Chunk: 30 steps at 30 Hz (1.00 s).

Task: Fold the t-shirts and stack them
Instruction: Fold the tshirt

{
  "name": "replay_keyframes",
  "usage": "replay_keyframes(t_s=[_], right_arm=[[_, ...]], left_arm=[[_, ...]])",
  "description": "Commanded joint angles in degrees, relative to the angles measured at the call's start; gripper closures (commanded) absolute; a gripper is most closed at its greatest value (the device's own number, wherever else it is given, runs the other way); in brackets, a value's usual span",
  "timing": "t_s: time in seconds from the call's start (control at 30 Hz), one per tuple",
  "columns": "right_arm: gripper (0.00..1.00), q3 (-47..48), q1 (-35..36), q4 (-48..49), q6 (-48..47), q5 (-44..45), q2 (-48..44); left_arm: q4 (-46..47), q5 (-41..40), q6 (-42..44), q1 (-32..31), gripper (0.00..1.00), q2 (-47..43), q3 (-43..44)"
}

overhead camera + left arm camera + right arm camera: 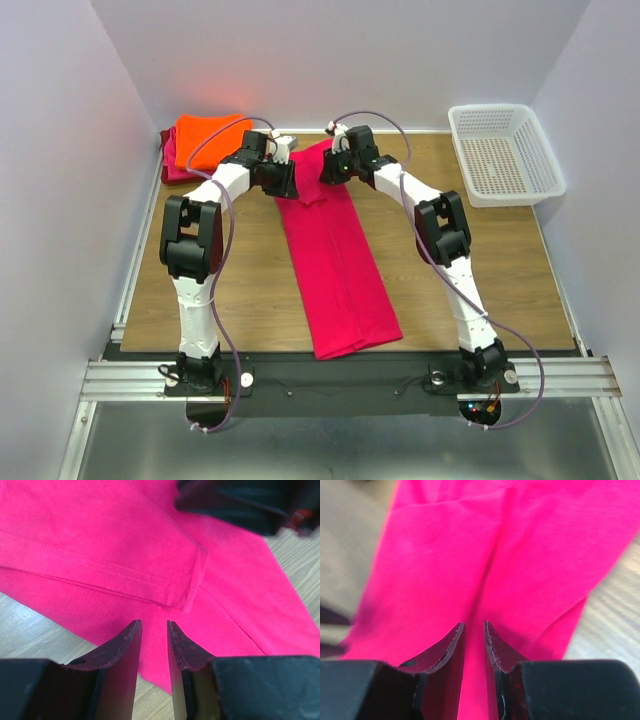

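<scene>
Orange t-shirt and white basket show only from above.

Soft, even light is falling from above onto the counter, and the arms are casting only faint, blurry shadows. At the far left corner the orange shirt is glowing oversaturated and tinting the wall behind it red. At the far right corner the white basket is nearly washing out. The pink shirt is showing crisp stitching in the left wrist view, while the right arm is blurring. The right wrist view is looking softer, its left edge falling out of focus. The left fingers and right fingers are sitting dark.
</scene>
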Motion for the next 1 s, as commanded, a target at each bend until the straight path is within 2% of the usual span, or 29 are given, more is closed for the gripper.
replay_keyframes(t_s=[0.0, 0.13, 0.23, 0.43, 0.63, 0.67, 0.77, 0.83, 0.97], right_arm=[[0.73, 3.04, -0.16, 6.94, 2.86, 6.66, 3.49], [0.73, 3.21, -1.04, 7.65, 4.62, 12.28, 5.95], [0.73, 2.69, -3.06, 7.39, 9.27, 15.45, 7.19], [0.76, -3.19, -7.81, 6.59, 13.59, 21.35, 3.50], [0.70, -4.53, -8.69, 6.77, 12.44, 15.91, 2.09], [0.64, -2.96, -8.69, 6.86, 12.18, 13.20, 2.09], [0.59, -0.14, -8.69, 6.94, 11.39, 10.37, 1.74], [0.51, 1.10, -8.60, 6.86, 9.64, 8.35, 0.69], [0.50, -1.79, -8.69, 6.94, 7.35, 5.62, -5.53]], left_arm=[[0.21, 0.66, -0.06, 0.14, 0.61, -1.68, -0.62], [-0.58, -0.05, 0.38, 0.14, 0.61, -1.60, -0.09], [-1.20, -0.40, 0.74, 0.23, 0.61, -1.51, 0.17], [-1.20, -1.37, 0.65, 0.23, 0.61, -1.16, 1.14], [-1.11, -0.14, 0.65, 0.14, 0.61, 0.34, 3.16], [-1.11, 0.12, 0.39, 0.14, 0.61, 0.51, 3.25], [-0.50, 1.35, 0.12, 0.05, 0.61, 0.16, 2.99], [0.55, 1.80, -0.23, -0.30, 0.61, -0.89, 2.03], [2.66, 2.85, -0.67, -1.18, 0.62, -2.56, 1.23]])
